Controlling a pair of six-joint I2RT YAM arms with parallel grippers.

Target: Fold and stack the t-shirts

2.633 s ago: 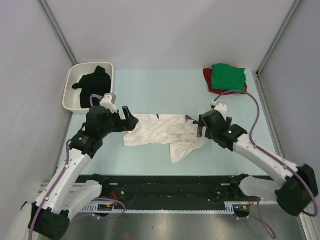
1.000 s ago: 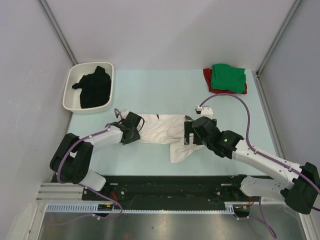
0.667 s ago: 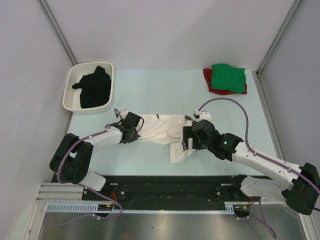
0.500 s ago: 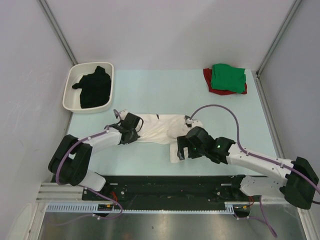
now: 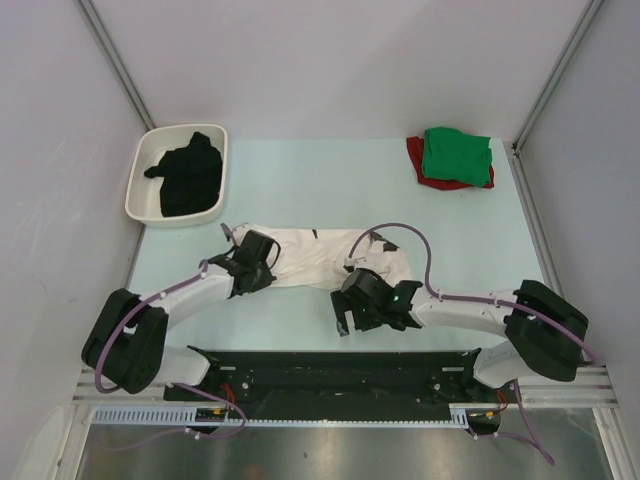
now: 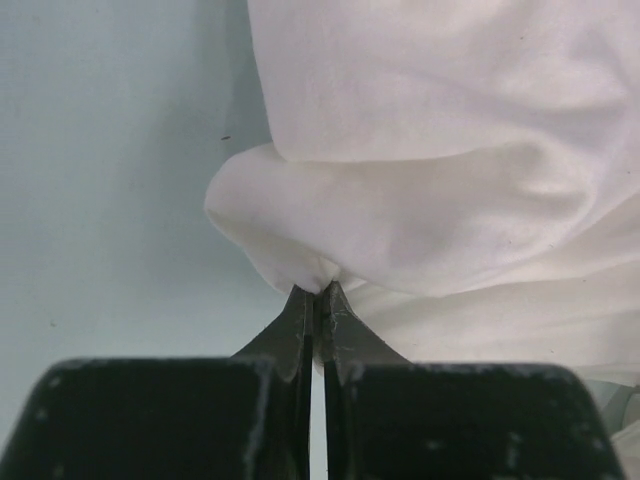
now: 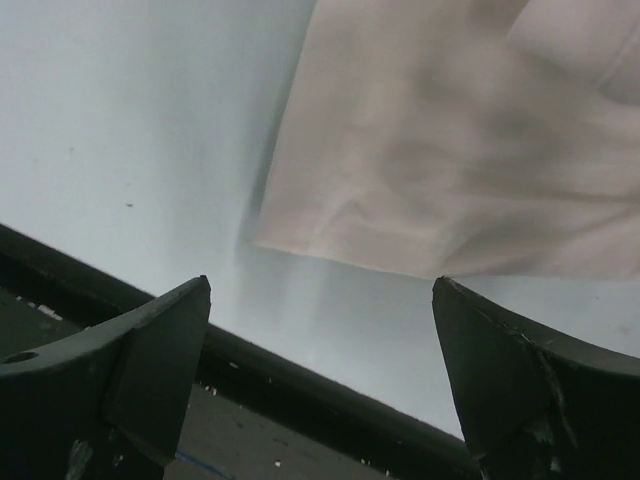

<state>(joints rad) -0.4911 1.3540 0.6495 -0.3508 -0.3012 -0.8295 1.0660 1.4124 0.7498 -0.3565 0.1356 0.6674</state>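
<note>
Where the white t-shirt (image 5: 315, 255) lies crumpled across the middle of the pale green table (image 5: 330, 185), its left edge is gripped by the left gripper (image 6: 318, 298). In the left wrist view the jaws are seen pressed together on a small pinch of the cloth, which is bunched into a rounded fold just above them. The right gripper (image 7: 320, 300) is held low by the shirt's near right corner, close to the table's near edge, with its jaws spread wide and nothing caught between them. A flat flap of white fabric is seen just beyond its fingers (image 7: 150, 340), and whether it is touched by either of them cannot be told. At the far right corner the green t-shirt (image 5: 457, 152) is laid folded on top of the red t-shirt (image 5: 417, 160). The black t-shirt (image 5: 187, 175) is heaped inside the white tray (image 5: 138, 190) at the far left.
</note>
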